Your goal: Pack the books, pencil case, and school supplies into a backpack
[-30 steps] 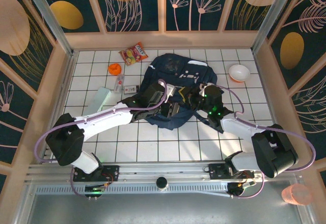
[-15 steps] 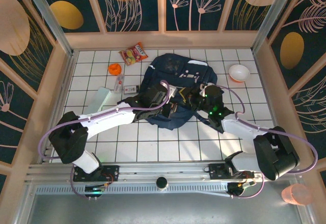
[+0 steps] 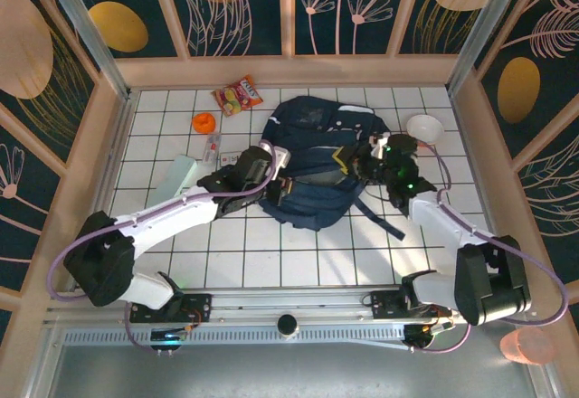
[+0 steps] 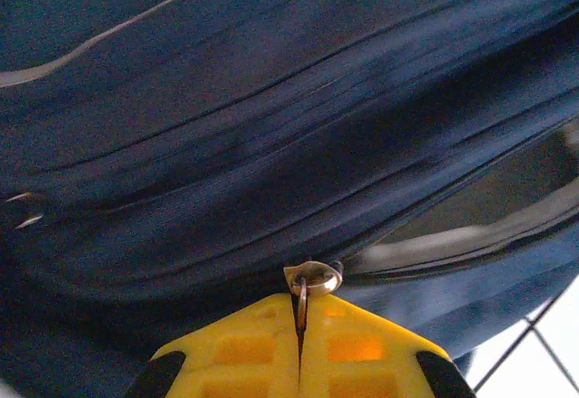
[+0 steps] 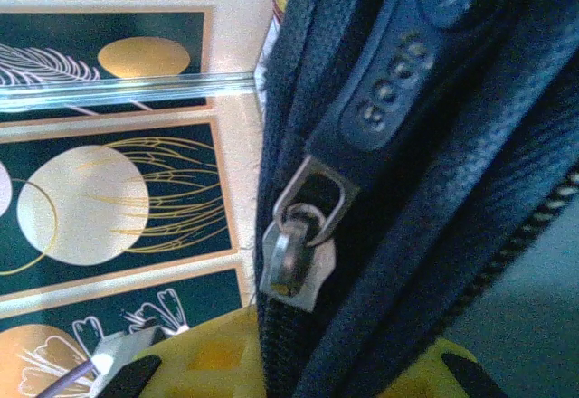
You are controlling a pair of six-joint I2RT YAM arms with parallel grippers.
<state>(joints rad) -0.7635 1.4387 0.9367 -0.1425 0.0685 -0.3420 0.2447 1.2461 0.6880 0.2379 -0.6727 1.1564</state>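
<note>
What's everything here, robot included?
table: one, white tiled, under everything
backpack: one, navy, table centre
snack packet: one, red-orange, far edge
round object: one, orange, beside packet
pale piece: one, bluish-white, left of backpack
gadget: one, grey-white, left of backpack
pencil case: one, pale translucent, beside gadget
bowl: one, white, right of backpack
cup: one, pink, off table's near right corner
left gripper: one, yellow fingers, shut on zipper pull
right gripper: one, yellow fingers, shut on backpack edge

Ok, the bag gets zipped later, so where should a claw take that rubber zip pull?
Pinch the rubber pull across its flat faces at the dotted middle, coming from its free end, away from the metal slider. It is a thin strip lying along the backpack zip, so that end probably lifts easiest.
</note>
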